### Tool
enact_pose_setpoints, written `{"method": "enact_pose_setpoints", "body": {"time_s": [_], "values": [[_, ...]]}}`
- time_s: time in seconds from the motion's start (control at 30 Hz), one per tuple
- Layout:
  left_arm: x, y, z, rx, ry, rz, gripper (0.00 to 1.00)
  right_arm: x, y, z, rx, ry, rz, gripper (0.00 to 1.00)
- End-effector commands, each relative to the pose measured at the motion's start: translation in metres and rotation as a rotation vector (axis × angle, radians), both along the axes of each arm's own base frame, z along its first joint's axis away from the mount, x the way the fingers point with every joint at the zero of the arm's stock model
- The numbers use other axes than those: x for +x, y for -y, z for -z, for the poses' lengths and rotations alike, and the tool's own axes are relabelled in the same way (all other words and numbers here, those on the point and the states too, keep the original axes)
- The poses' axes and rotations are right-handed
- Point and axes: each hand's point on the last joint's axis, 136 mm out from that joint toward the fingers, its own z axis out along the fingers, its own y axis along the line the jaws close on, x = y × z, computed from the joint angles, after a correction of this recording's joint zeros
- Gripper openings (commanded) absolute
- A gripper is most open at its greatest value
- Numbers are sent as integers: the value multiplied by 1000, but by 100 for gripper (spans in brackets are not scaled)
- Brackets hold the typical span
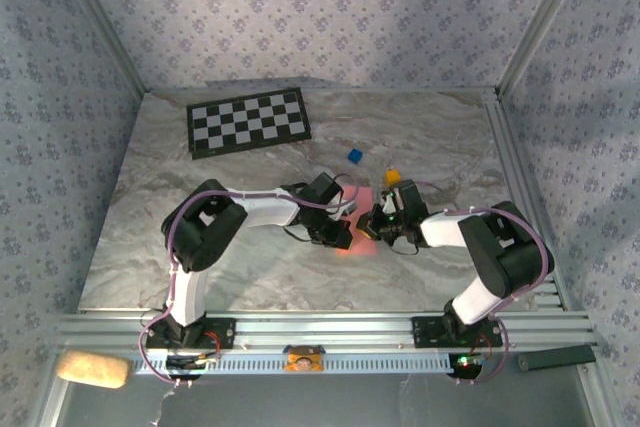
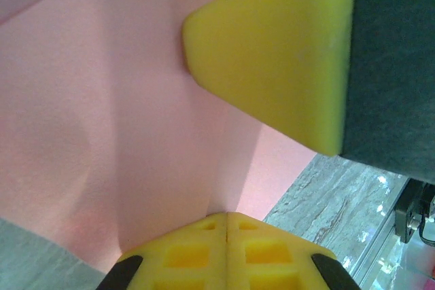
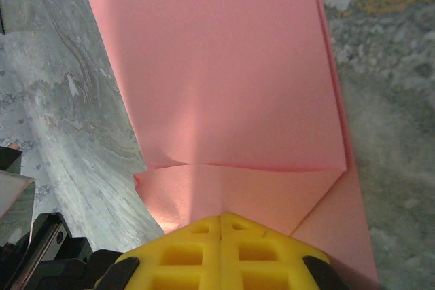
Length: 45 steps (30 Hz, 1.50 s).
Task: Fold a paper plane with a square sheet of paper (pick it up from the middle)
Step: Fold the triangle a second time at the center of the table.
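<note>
Floral wallpaper (image 1: 320, 7) is closing in a marble-patterned bench (image 1: 150, 247). A checkerboard mat (image 1: 248, 120) is lying toward the far-left corner. A blue block (image 1: 354, 155) and an orange block (image 1: 391, 176) are sitting past the middle, the orange one close by the right gripper.

- Sheet of paper (image 1: 362, 245): lying flat near the middle of the bench, a little toward the near edge, already partly folded. In the right wrist view a flap is lying doubled over the layer beneath, with slanted fold lines running in to the fingertips.
- Left gripper (image 1: 340, 234): clenched, pads meeting. It is bearing on the paper from the left-edge side.
- Right gripper (image 1: 383, 227): likewise clenched, coming in from the right-edge side. One of its yellow fingers (image 2: 272, 52) is crossing the left wrist view just above the pink.
- I cannot tell whether either tip is nipping a layer or only pressing down.

Judgement: both arms are meeting over the sheet so that one is pinning it while the other is sharpening a crease. Closed tips are giving a narrow, firm edge for that. The paper is lying directly under both tips, with most of it reaching away ahead of them.
</note>
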Motion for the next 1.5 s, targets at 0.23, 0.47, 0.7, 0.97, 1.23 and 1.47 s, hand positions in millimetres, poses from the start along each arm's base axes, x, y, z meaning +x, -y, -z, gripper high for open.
{"method": "enact_pose_setpoints", "body": {"time_s": [0.23,0.47,0.7,0.97,1.23,1.47], "values": [[-19,-27,13,83,-13,7,7,-23,33,38,-141,-121,62,2],[-29,-42,15,103,-20,-9,6,-22,34,37,-139,-120,64,2],[-27,-50,-5,64,31,-43,4,-21,33,35,-131,-115,64,2],[1,-19,-55,-147,106,-81,2,-19,31,31,-121,-105,64,2],[25,8,-39,-119,58,-76,2,-19,28,30,-110,-102,56,2],[23,1,-4,-11,14,-73,0,-16,25,27,-98,-96,54,2]]}}
